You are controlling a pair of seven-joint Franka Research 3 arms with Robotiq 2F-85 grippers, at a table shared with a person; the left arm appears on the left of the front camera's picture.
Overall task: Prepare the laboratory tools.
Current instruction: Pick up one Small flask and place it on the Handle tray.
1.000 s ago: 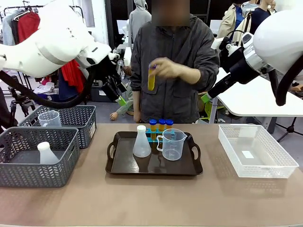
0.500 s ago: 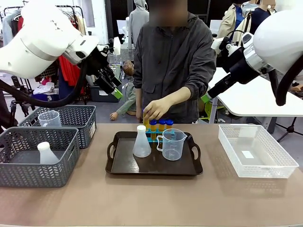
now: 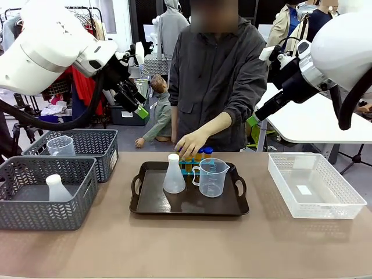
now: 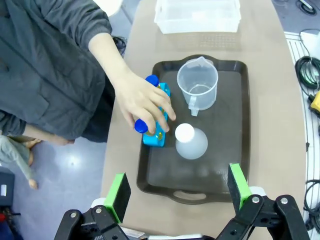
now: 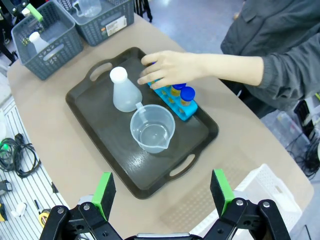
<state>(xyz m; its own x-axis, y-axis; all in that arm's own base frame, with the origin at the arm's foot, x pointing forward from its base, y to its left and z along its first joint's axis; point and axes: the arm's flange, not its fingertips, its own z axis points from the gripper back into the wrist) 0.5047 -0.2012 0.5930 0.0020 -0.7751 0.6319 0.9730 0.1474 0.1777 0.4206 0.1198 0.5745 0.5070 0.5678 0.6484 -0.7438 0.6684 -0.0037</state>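
A black handled tray [image 3: 189, 204] sits mid-table. On it stand a translucent conical flask [image 3: 174, 175], a clear measuring beaker [image 3: 213, 178] and, behind them, a blue tube rack [image 4: 152, 140] with blue-capped yellow tubes [image 3: 203, 152]. A person's hand [image 3: 189, 142] rests on the rack's left end, fingers around a tube. My left gripper [image 3: 138, 109] hangs open high above the table's left side, and looks down on the tray with its own gripper [image 4: 178, 189] empty. My right gripper [image 3: 254, 120] is raised at the upper right, and its wrist view shows the gripper [image 5: 162, 191] open and empty.
Two grey mesh baskets stand at the left: the near one [image 3: 40, 215] holds a small flask [image 3: 56, 189], the far one [image 3: 87, 152] a small beaker [image 3: 61, 145]. A white mesh basket [image 3: 343, 209] sits at the right. Bare tabletop lies in front of the tray.
The person's hand came down from chest height with a yellow tube to the rack. My left gripper drifted a little left and up. The right arm stayed still.
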